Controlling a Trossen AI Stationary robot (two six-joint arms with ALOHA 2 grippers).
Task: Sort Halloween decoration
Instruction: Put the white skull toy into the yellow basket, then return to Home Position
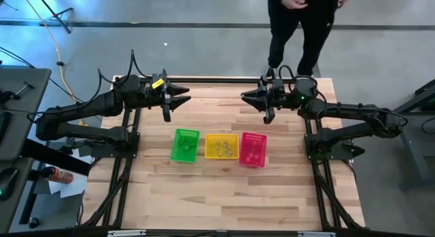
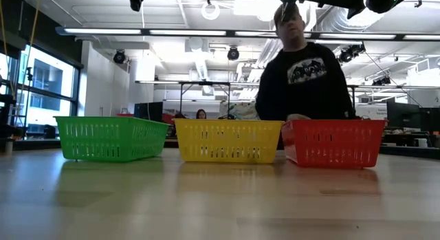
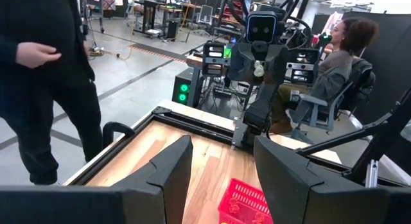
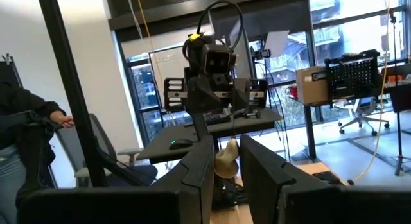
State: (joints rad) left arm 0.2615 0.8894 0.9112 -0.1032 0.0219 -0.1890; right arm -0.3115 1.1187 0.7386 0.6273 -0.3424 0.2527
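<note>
Table seen from above, 12 o'clock taken as the far edge.

- Left gripper (image 1: 185,98): raised above the table at about 10 o'clock, pointing toward the centre. Its fingers (image 3: 172,169) stand apart with nothing between them.
- Green basket (image 1: 185,144): leftmost of a row of three near the table's centre. There are small bits inside, too small to make out.
- Yellow basket (image 1: 221,146): middle of the row, just beside the green one. Pale trinkets (image 1: 222,149) lie in it.
- Pink basket (image 1: 253,149): rightmost, just beside the yellow one. Its contents cannot be told from above.
- Right gripper (image 1: 245,98): raised at about 1 o'clock, facing the left gripper across the gap. Its fingers are clamped on one small pale trinket (image 4: 226,163) – held well above the wood and well apart from the baskets.
- Person in dark clothes (image 1: 302,26): standing on the floor past the 12 o'clock edge, behind the right arm.
</note>
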